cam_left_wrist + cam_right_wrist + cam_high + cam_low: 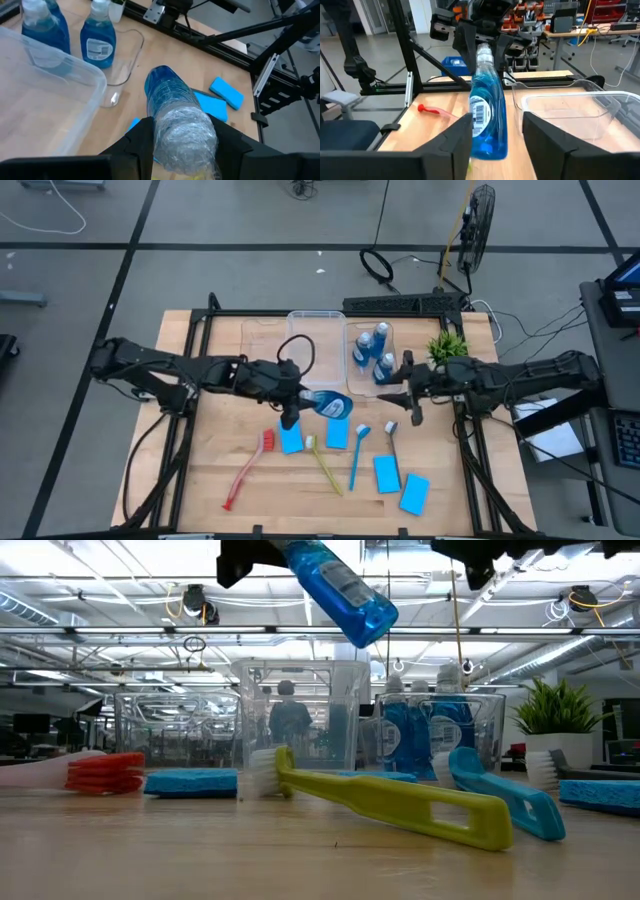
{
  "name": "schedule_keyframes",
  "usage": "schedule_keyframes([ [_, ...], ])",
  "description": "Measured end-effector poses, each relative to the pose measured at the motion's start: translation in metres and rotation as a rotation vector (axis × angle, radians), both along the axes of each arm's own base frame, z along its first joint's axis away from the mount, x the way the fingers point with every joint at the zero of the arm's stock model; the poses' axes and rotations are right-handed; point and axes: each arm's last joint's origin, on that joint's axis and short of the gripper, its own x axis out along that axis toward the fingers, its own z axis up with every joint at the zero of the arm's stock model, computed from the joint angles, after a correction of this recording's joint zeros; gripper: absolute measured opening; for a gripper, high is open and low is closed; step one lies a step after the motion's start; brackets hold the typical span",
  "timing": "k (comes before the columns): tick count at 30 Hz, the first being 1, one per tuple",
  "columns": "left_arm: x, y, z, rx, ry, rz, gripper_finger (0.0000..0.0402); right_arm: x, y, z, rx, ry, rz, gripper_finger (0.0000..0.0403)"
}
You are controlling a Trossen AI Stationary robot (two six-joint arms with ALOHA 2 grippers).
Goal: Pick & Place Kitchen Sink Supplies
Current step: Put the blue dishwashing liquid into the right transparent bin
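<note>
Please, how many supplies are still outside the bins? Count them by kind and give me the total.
Brushes: 4
Sponges: 4
Bottle: 1, held in the air by the left gripper
Total: 9

A grey floor (230,280) crossed by dark seams surrounds the wooden table (200,480) — cables trail over it, and a black fan (480,225) stands beyond the far edge. Behind, the room runs deep under ceiling beams and strip lights (120,635), where a person (290,720) stands among benches.
</note>
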Motion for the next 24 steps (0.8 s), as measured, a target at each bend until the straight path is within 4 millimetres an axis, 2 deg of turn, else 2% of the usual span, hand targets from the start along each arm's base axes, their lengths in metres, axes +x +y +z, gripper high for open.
schedule_keyframes([
  [8, 0.001, 0.000, 0.002, 0.032, -0.028, -0.020, 0.0142, 0.027, -0.003, 0.006, -0.006, 0.047, -0.027, 0.0223],
  [11, 0.001, 0.000, 0.003, 0.047, -0.033, -0.029, 0.0142, 0.036, -0.004, 0.010, 0.002, 0.058, 0.017, 0.0240],
  [24, 0.002, -0.001, 0.005, 0.088, -0.057, -0.053, 0.0142, 0.068, -0.018, 0.023, 0.037, 0.108, 0.136, 0.0250],
])
